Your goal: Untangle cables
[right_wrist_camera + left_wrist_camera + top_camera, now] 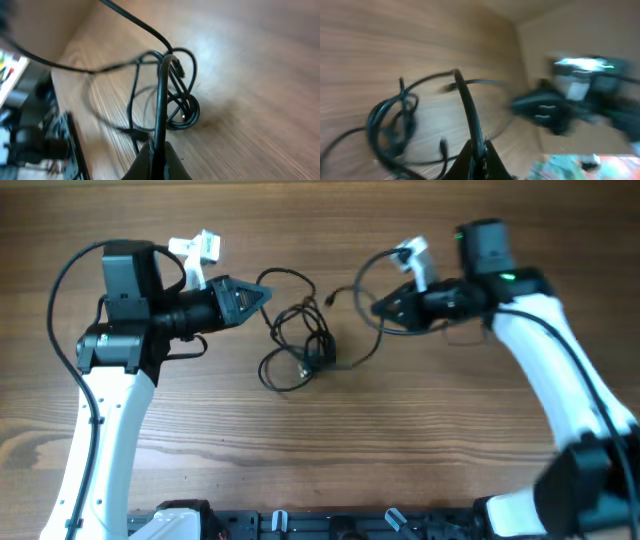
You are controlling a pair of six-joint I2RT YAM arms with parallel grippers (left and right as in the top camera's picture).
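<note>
surface: a wooden table (pixel 450 440), its grain running left to right in the overhead view.
task thing: the cables (pixel 305 342), thin black cords in a loose tangle at the centre of the overhead frame, between the two arms. The bunched part hangs above the wood, one loop reaches to the upper left and another sweeps out to the right.
left side: the left gripper (pixel 266 296) sits left of centre and points right, its fingers pinched together on a strand of the cables.
left wrist view: blurred. The left gripper (pixel 479 159) is at bottom centre, a strand (pixel 469 110) rises from between its closed fingers, and the coil lies at the left of the frame.
right side: the right gripper (pixel 378 307) sits right of centre and points left, its fingers clamped on another strand.
right wrist view: the right gripper (pixel 156 157) is at bottom centre. The pinched strand (pixel 161 95) runs up to the tangle at mid-frame.
writing: a white piece (pixel 197 250) sits on the left wrist, with a matching one on the right. Any print on them is too small to read.
light: a green light (pixel 508 277) glows on the right arm.
</note>
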